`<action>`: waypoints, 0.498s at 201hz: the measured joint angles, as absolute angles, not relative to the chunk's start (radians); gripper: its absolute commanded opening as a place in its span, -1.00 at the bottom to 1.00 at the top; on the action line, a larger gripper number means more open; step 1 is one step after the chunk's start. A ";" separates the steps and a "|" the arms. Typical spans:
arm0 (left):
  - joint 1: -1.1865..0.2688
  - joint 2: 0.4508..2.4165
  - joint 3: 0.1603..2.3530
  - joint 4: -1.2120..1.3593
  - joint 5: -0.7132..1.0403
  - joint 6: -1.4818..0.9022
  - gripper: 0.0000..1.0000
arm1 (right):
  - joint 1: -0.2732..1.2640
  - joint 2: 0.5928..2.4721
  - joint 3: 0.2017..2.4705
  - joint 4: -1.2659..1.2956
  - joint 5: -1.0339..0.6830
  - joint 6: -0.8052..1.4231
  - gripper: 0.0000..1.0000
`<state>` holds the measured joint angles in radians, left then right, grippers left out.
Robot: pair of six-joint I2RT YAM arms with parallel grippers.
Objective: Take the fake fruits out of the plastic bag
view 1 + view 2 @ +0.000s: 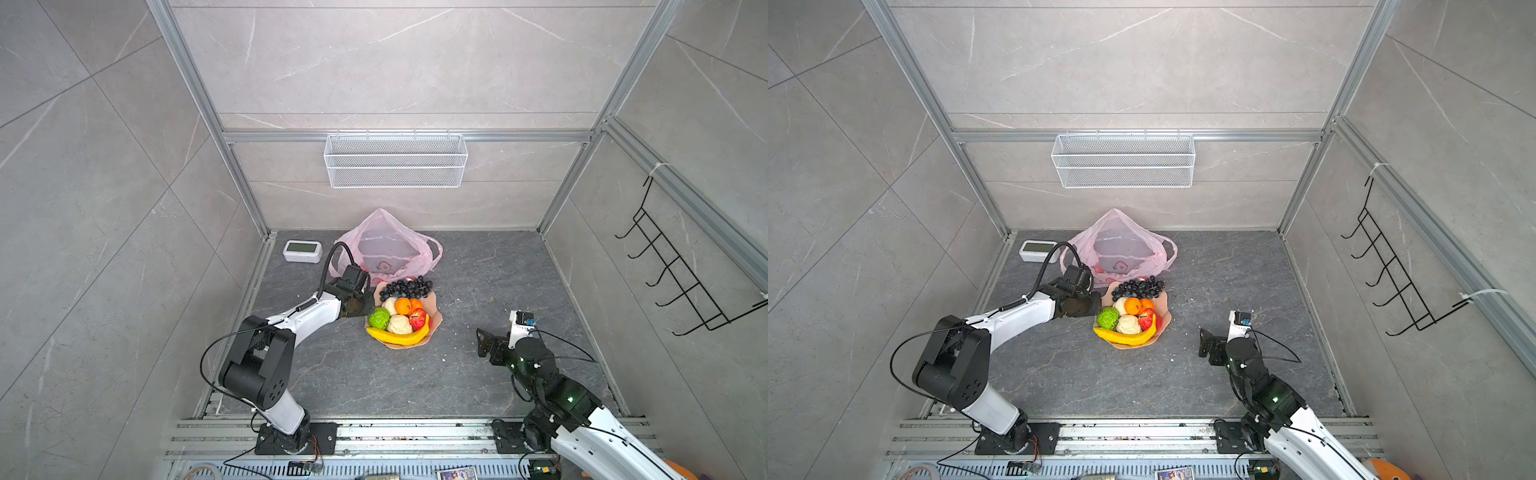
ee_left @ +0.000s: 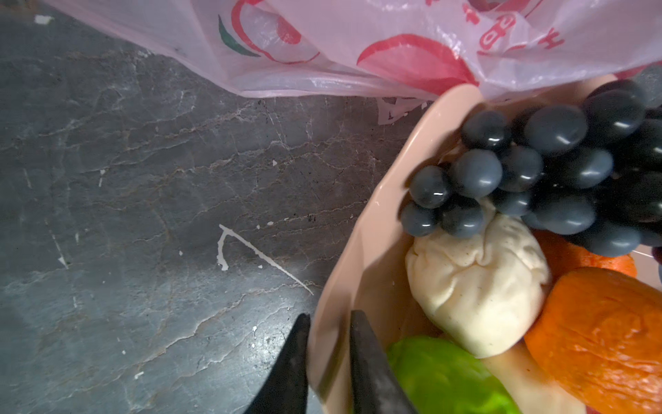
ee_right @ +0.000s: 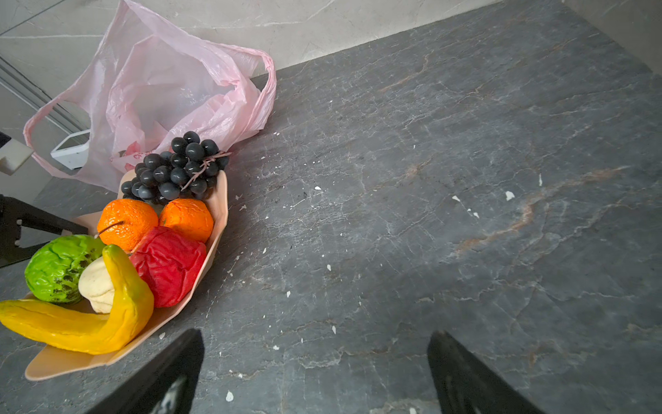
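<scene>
Fake fruits [image 1: 400,318] are seen heaped in the peach-pink dish [image 1: 436,321] near the middle of the table [image 1: 478,270], all of them out of the plastic bag [image 1: 386,245]. The bag is slumped just behind the dish, mouth gaping, its printed front edge draped against the dish's far rim.

And the pile is read off. The grape bunch [image 1: 405,287] is laid across the far side, hard up against the bag. Two oranges [image 3: 127,222] [image 3: 188,218] are set side by side just in front of it. The red apple [image 3: 168,263] is pressed to the right-hand wall. The green ball [image 2: 440,376] is found at the left. A cream lump [image 2: 476,286] is wedged under the grapes, and a second one is partly hidden behind the banana [image 1: 395,336], which is curled along the near rim.

Over on the left, the left tool [image 2: 329,319] is brought down astride the dish's left rim. One finger is placed outside on the table side and one inside beside the green ball, with a narrow gap between them. Whether the rim is pinched cannot be told.

The right tool [image 3: 315,337] is held well clear to the right of the dish, above bare table. Its jaws are spread wide and nothing is gripped.
</scene>
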<state>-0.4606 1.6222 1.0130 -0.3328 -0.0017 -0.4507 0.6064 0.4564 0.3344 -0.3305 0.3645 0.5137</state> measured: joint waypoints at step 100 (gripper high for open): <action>-0.459 1.155 0.882 -0.383 -0.258 -0.470 0.55 | 0.606 0.743 0.516 -0.351 0.602 0.487 1.00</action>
<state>-0.4591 1.1545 0.8822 -0.3832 -0.2577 -0.4702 0.6060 0.7433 0.5159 -0.3508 0.6022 0.4870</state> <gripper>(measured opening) 0.676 0.997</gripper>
